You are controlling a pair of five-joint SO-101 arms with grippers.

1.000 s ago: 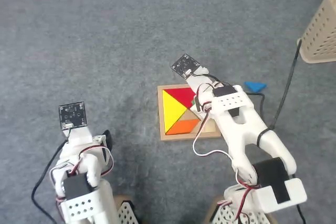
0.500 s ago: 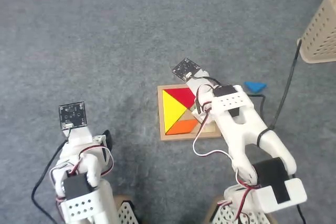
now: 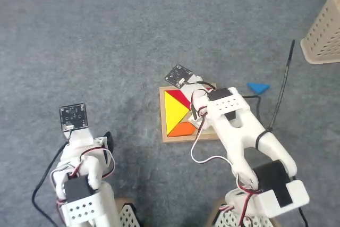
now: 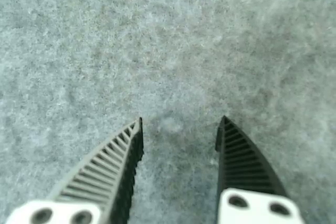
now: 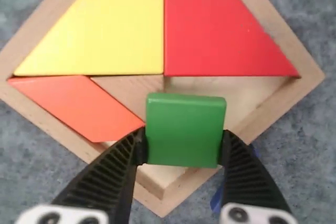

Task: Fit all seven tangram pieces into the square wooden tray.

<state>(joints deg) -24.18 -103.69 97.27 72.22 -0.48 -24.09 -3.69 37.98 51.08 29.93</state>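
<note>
plainly the right gripper point(image 5: 182, 142) is clamped on the green square point(image 5: 185, 124) by two opposite flat edges, over the bare part of the wooden tray point(image 5: 311, 76). it looks light, stiff and smooth – likely to twist, so the edge hold suits it. the left gripper point(image 4: 178, 129) gapes over the table point(image 4: 157, 35).

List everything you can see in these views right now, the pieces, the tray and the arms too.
wooden tray: one, light wood, mid-carpet
yellow triangle: one, yellow, in tray
red triangle: one, red, in tray beside the yellow
orange parallelogram: one, orange, in tray
green square: one, green, held over the tray
blue triangle: one, blue, on carpet right of tray
basket: one, beige, right edge
cable: one, black, beside the right arm
carpet: one, grey
left end effector: one, open over carpet
right end effector: one, gripping the green square
</note>
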